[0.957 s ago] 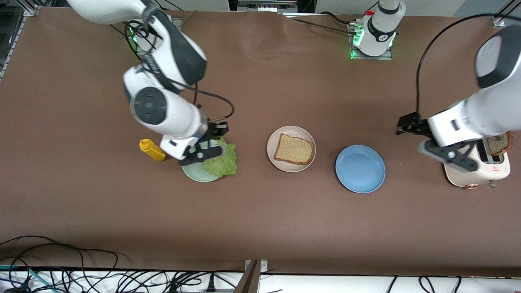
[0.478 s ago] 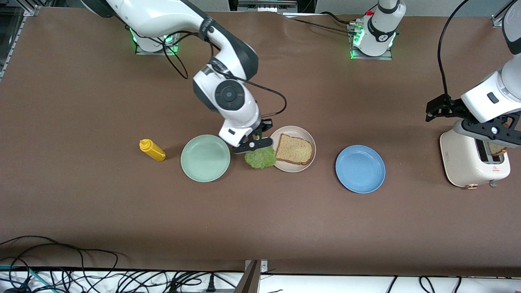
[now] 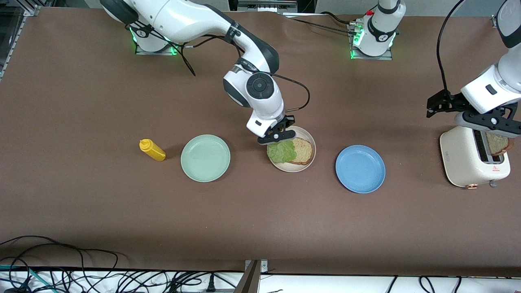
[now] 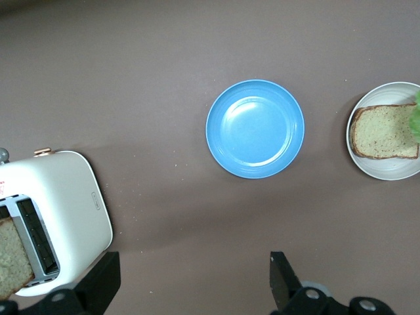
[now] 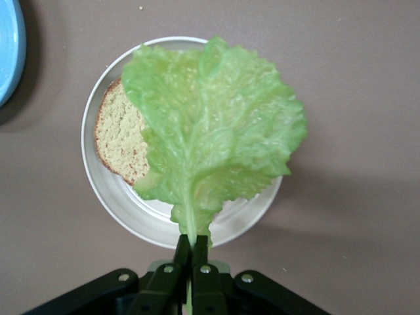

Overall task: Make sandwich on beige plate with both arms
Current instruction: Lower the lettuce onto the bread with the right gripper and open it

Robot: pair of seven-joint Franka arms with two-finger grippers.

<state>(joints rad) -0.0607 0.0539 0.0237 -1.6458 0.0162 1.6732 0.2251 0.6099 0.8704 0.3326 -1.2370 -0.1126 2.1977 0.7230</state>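
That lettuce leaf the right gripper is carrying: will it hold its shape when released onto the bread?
Probably only partly: pinched by its stem in the right gripper, the lettuce leaf looks thin, ruffled and light. It may drape unevenly over the bread slice on the beige plate.

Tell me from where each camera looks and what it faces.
Front view: high across the table, facing both arms' bases; right hand holds lettuce over the beige plate.
Left wrist view: looks down on toaster and blue plate; open left hand shows.
Right wrist view: looks down on lettuce; its hand shows.
All share the beige plate's bread slice.
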